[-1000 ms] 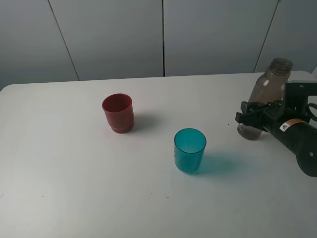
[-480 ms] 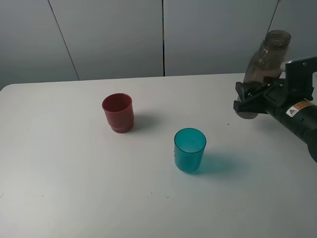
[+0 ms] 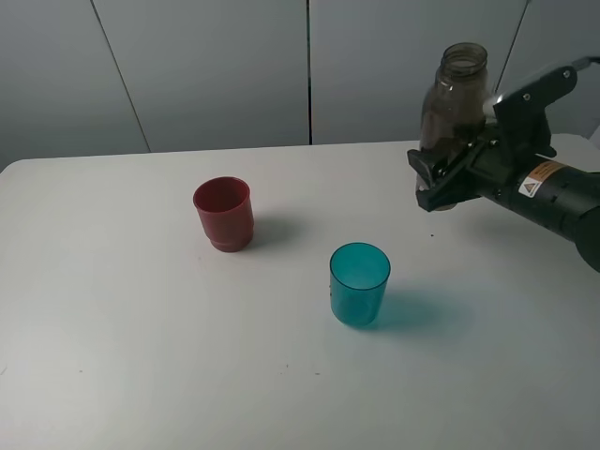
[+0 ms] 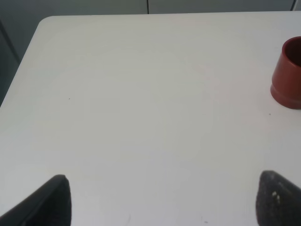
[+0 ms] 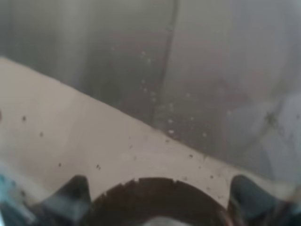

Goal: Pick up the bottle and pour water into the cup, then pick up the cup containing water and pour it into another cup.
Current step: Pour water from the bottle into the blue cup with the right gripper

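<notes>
The smoky grey-brown bottle [image 3: 453, 98] hangs upright above the table's back right, and my right gripper [image 3: 439, 180] is shut on its lower body. Seen through the right wrist view, the bottle [image 5: 155, 94] fills nearly the whole picture. The translucent teal cup [image 3: 359, 282] stands upright near the table's middle, below and to the left of the bottle. Left of it and further back is the dark red cup [image 3: 223, 213], also at the edge of the left wrist view [image 4: 288, 75]. My left gripper [image 4: 164, 190] is open and empty, above bare table well apart from the red cup.
The white table [image 3: 122, 328] runs to a rounded far-left corner [image 4: 44, 23]. Grey wall panels [image 3: 216, 66] stand behind the back edge. My left arm does not show in the exterior high view.
My right gripper has lifted the bottle off the table and carried it up and to the left, toward the teal cup. Both cups have stayed put.
</notes>
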Available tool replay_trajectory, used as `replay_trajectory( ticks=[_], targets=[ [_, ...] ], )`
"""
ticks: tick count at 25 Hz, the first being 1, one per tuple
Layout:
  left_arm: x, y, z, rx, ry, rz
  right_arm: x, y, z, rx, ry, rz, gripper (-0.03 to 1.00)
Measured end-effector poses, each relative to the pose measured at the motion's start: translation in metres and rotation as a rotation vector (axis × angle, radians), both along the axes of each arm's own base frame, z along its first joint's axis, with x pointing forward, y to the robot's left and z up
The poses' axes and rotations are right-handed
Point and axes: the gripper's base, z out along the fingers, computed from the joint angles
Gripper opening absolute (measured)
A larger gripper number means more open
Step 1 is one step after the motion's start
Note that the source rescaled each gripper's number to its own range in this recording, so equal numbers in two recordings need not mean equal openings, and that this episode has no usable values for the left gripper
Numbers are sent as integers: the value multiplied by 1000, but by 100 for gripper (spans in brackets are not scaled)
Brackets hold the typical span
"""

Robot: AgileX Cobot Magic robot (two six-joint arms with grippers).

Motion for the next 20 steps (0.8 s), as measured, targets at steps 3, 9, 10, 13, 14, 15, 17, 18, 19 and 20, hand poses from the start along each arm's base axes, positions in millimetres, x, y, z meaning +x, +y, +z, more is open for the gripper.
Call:
replay_trajectory(
  ticks=[3,9,10,13,14,15,17,18,19,20],
  targets=[
    [0,0,0,0,0,0,2,4,2,-90,-47,63,0],
    [0,0,0,0,0,0,1,5,2,-304,-148,141,0],
    [0,0,0,0,0,0,1,5,2,-329,-159,152,0],
    [0,0,0,0,0,0,0,7,1,-418,-206,202,0],
    [0,0,0,0,0,0,0,8,1,-442,-219,220,0],
    [0,0,0,0,0,0,-1,8,1,-459,-229,232,0],
    [0,0,0,0,0,0,-2,10,1,-491,-246,258,0],
    [0,0,0,0,0,0,-2,10,0,-509,-254,267,0],
    [0,0,0,0,0,0,-2,10,0,-530,-265,273,0],
    [0,0,0,0,0,0,-2,10,0,-555,-279,281,0]
  ],
)
